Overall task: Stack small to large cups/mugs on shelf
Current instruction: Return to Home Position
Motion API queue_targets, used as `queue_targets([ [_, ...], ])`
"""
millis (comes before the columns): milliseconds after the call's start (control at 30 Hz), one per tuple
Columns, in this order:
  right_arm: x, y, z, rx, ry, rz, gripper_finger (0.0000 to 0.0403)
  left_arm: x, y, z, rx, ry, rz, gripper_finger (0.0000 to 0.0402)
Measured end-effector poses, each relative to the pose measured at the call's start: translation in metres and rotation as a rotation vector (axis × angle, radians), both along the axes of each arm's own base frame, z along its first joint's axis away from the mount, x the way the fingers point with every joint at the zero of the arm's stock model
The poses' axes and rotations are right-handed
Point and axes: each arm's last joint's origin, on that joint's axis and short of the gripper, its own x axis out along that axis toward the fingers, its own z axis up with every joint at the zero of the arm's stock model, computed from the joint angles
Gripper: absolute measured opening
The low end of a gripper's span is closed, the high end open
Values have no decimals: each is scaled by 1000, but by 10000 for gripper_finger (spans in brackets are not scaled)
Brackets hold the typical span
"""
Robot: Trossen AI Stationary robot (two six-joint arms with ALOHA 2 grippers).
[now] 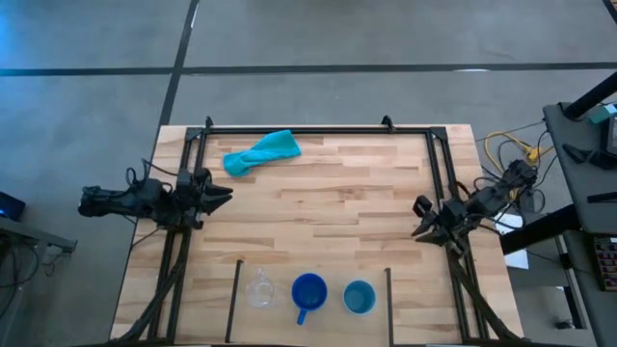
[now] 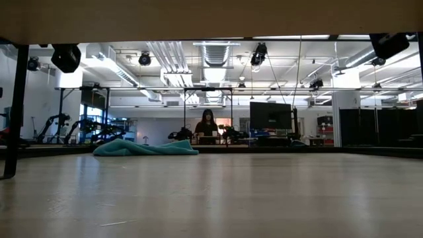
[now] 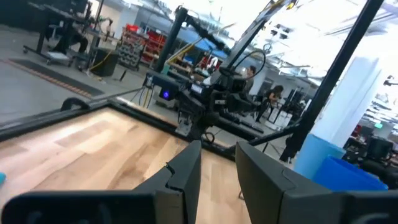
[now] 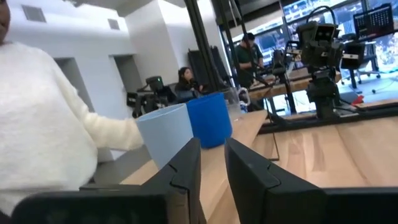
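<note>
Three cups stand in a row on the shelf (image 1: 280, 313), the pale plank section near the table's near edge between two short black rods. They are the clear cup (image 1: 260, 289), the dark blue mug (image 1: 308, 291) with its handle toward the near edge, and the light blue cup (image 1: 359, 297). The right wrist view shows the light blue cup (image 4: 165, 134), the dark blue mug (image 4: 208, 118) and the clear cup (image 4: 234, 102). My left gripper (image 1: 224, 196) (image 3: 217, 155) waits at the table's left side. My right gripper (image 1: 420, 218) (image 4: 212, 149) waits at the right side. Both are narrowly open and hold nothing.
A teal cloth (image 1: 262, 152) (image 2: 145, 148) lies near the far edge, left of centre. Long black rails (image 1: 318, 129) frame the table's far, left and right sides. A person's white sleeve (image 4: 43, 124) shows in the right wrist view, beyond the cups. Bare wood lies between the arms.
</note>
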Motion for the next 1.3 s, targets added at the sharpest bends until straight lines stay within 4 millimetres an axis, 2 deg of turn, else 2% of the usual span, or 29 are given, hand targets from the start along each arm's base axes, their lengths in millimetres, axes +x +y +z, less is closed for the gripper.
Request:
queue_targets([
  [133,3,2,-13,33,-17,-2,71,1,0,-3,-6,6,-7,86],
  [367,3,2,-12,30,-26,-9,77,2,-1,-8,-3,18,-22,86],
  [767,3,2,-12,32,-25,-8,70,12,-3,-37,-11,-46,-31,86],
  [1167,3,2,-12,5,-32,-14,78,13,-2,-41,-10,-31,-17,86],
  [1300,4,0,-12,-23,-46,-75,73,13,-1,-41,-15,-26,40,86],
])
